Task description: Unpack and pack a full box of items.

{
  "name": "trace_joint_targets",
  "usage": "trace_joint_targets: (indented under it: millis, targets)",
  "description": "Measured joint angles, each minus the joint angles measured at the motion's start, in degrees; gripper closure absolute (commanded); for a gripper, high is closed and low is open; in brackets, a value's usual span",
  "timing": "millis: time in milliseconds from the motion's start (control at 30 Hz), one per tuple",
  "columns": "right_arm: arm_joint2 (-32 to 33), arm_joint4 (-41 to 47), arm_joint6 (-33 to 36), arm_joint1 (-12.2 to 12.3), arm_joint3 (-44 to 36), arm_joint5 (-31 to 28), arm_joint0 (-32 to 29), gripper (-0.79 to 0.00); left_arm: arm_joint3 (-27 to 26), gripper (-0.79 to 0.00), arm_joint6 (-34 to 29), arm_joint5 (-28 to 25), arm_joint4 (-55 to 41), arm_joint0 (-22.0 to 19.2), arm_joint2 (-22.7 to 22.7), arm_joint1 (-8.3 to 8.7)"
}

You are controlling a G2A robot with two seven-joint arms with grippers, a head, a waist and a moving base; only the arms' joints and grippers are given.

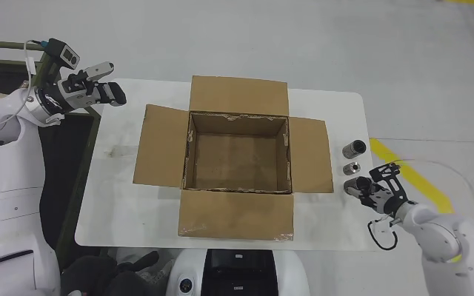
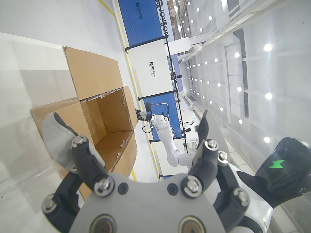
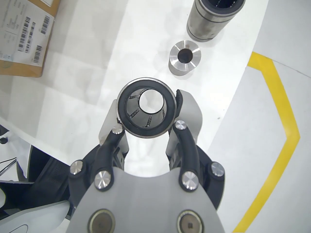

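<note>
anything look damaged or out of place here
The cardboard box has ragged, torn paper along its inner rim where the flaps fold, plainest at the far edge. Nothing else stands out: the large cylinder and small cylinder stand on the table, the third cylinder sits in the right gripper.

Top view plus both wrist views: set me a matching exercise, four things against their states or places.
1 box
2 left gripper
3 right gripper
4 short cylinder

A shut on a metal sleeve
B open, holding nothing
C flaps spread open
D on the table beside the free sleeve

Pairs: 1-C, 2-B, 3-A, 4-D
</note>
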Motion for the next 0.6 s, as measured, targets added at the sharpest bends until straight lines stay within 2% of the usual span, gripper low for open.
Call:
trace_joint_targets:
  millis: [300, 600]
  targets:
    - [6.2, 5.0, -2.0, 0.3, -8.6, -0.5, -6.3, 0.0, 0.0, -0.785, 0.0, 0.0, 0.0, 0.0, 0.0, 0.0]
    - [10.5, 5.4, -2.6, 0.5, -18.9, 0.1, -10.3, 0.0, 0.0, -0.785, 0.0, 0.0, 0.0, 0.0, 0.0, 0.0]
